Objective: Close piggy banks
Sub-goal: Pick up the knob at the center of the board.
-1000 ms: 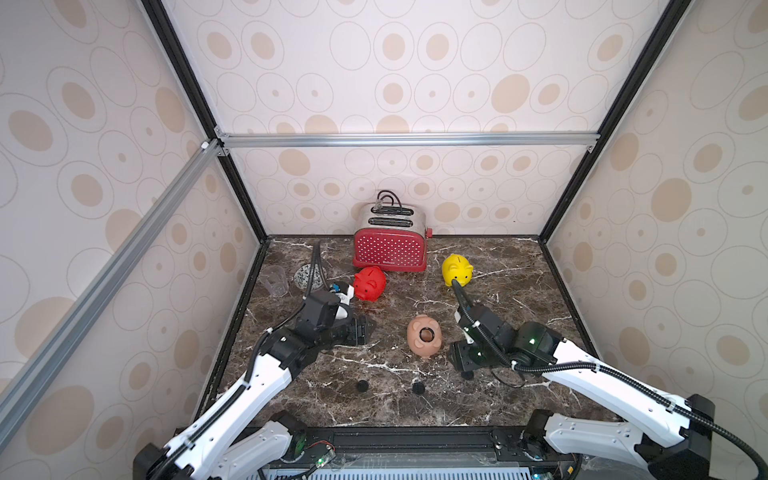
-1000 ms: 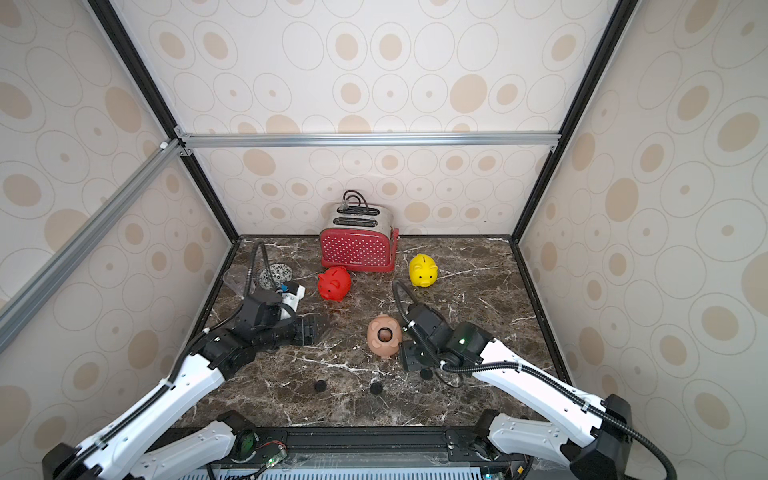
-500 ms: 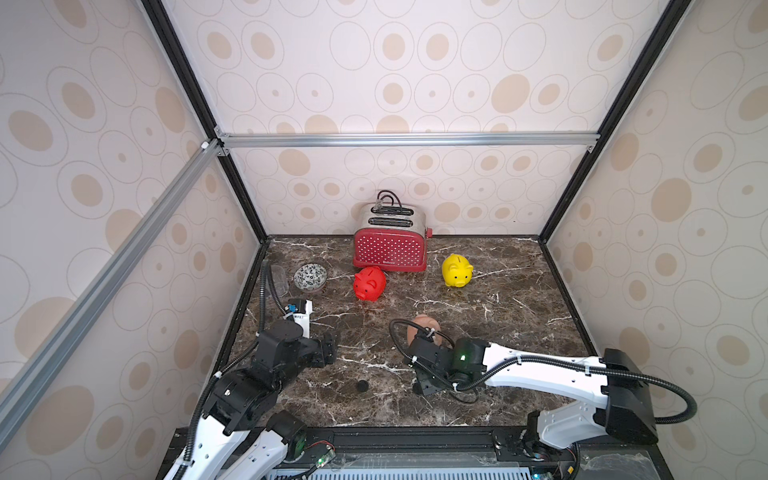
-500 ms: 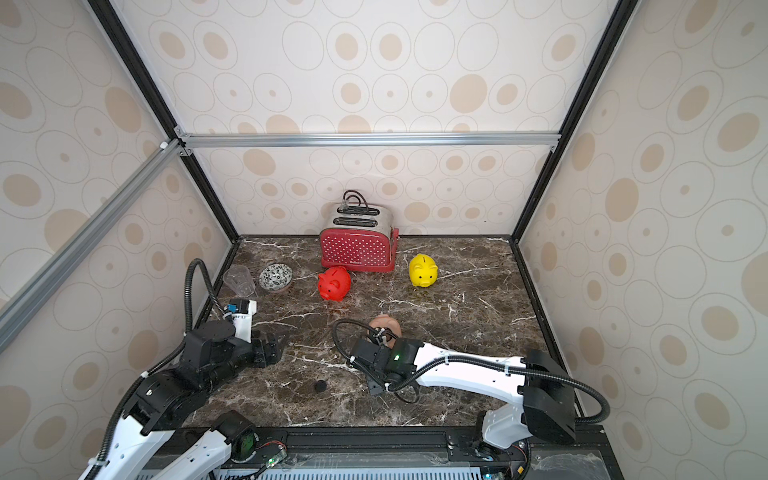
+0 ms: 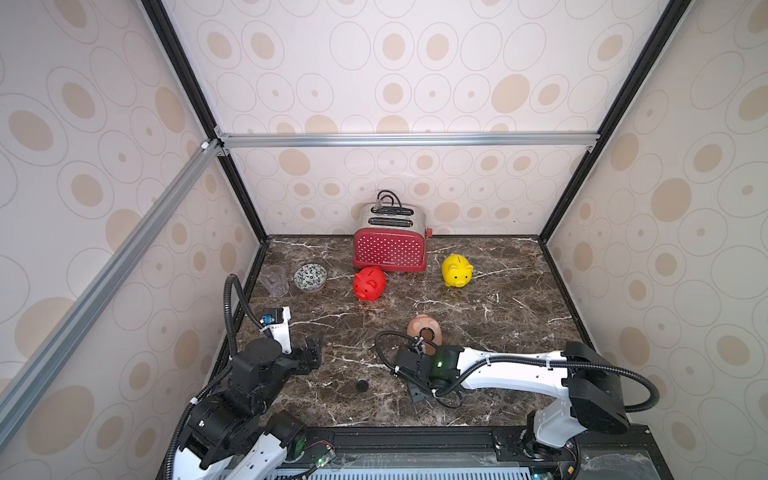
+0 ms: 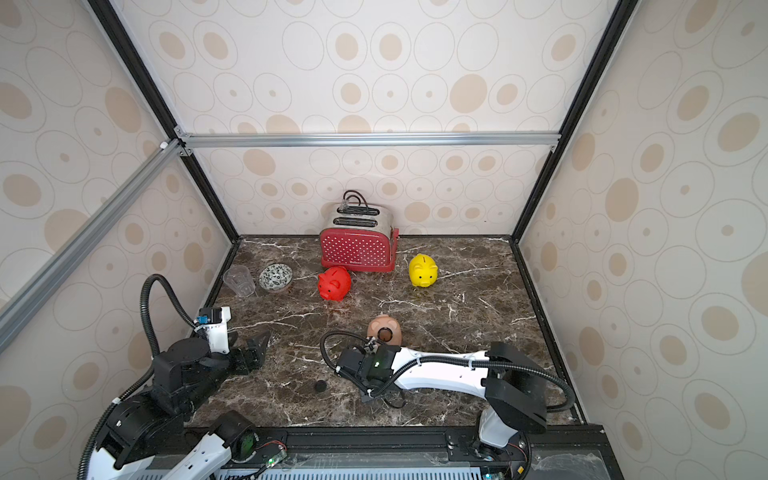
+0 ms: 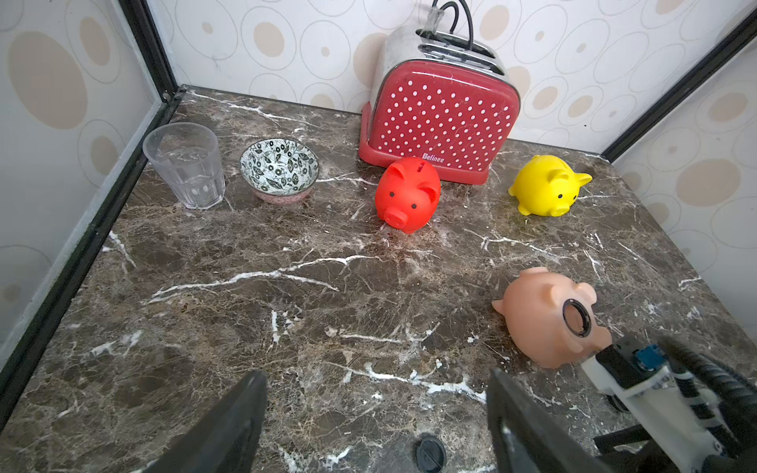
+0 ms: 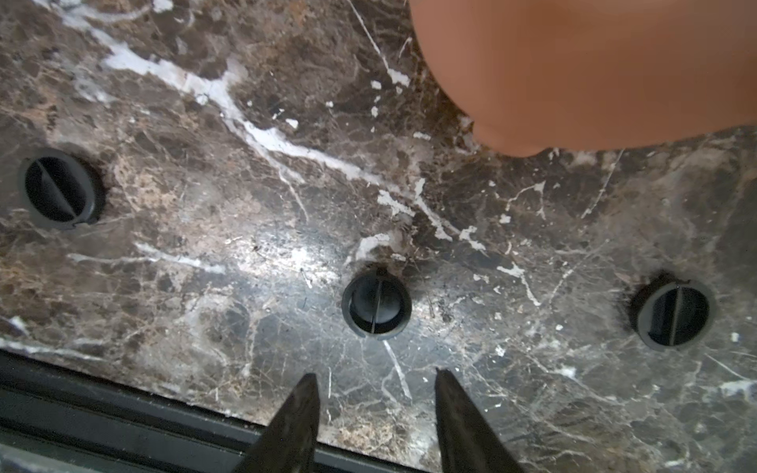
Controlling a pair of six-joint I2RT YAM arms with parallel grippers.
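Three piggy banks stand on the marble table. The red one (image 5: 369,283) (image 7: 407,194) and the yellow one (image 5: 457,270) (image 7: 547,190) stand upright near the toaster. The peach-pink one (image 5: 422,328) (image 7: 545,319) lies on its side with its round belly hole open. Three black round plugs (image 8: 61,188) (image 8: 377,305) (image 8: 674,315) lie on the table near the front edge. My right gripper (image 8: 375,372) points down just short of the middle plug, open and empty. My left gripper (image 7: 377,409) (image 5: 313,351) hangs open and empty at the front left, with one plug (image 7: 431,453) just ahead of it.
A red polka-dot toaster (image 5: 390,247) stands against the back wall. A clear glass (image 5: 274,280) and a patterned bowl (image 5: 310,277) sit at the back left. The black front rail (image 8: 123,417) borders the table just behind the right fingers.
My left arm has drawn back from near the red pig to the front left, its jaws a little wider. My right arm has swung left, in front of the peach pig, its jaws somewhat narrower.
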